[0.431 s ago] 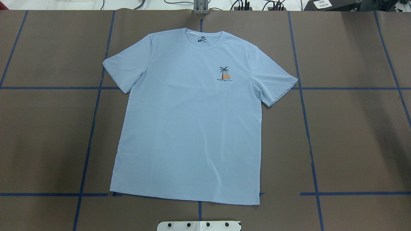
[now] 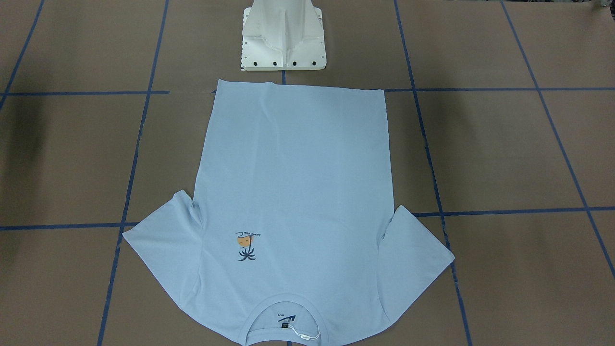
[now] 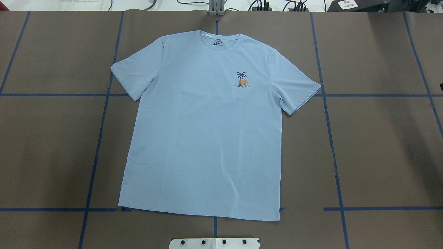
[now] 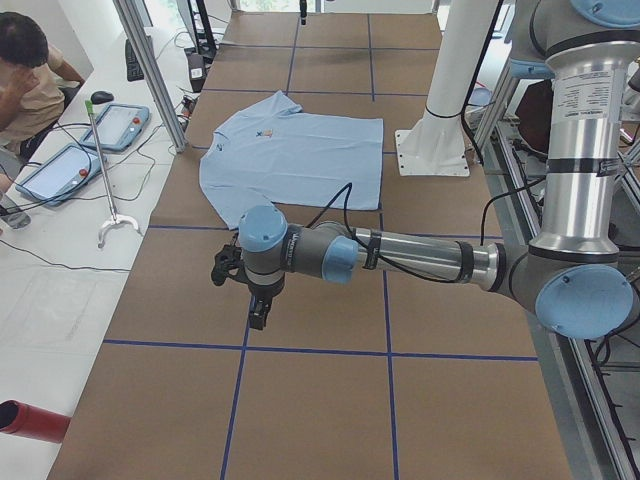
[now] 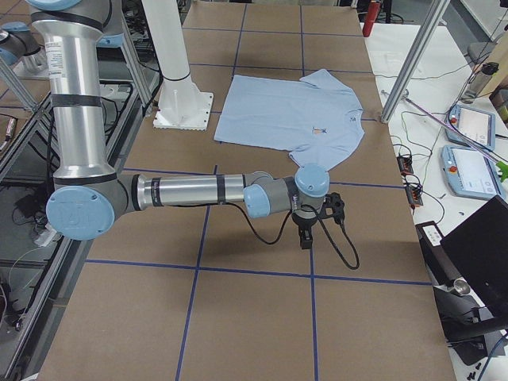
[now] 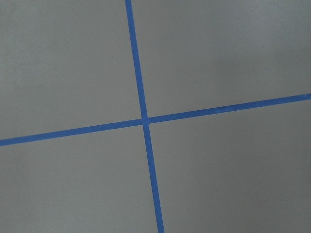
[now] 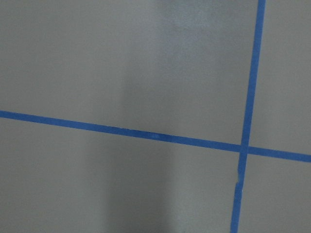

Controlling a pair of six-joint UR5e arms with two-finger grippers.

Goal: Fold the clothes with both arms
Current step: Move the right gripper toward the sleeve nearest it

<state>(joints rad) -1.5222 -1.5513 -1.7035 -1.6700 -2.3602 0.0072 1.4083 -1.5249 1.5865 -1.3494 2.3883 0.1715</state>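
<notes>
On the table [image 3: 380, 155], T-shirt [image 3: 207, 138] lies flat.

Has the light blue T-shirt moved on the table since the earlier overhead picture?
No. The T-shirt lies where it was: one sleeve tip still meets the same blue tape crossing in the overhead view.

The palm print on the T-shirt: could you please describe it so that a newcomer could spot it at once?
On the brown table one light blue T-shirt lies flat, collar away from the robot. On its chest, below the collar and toward the robot's right, sits the palm print: a small dark palm with an orange patch, the only coloured mark on the plain front.
</notes>
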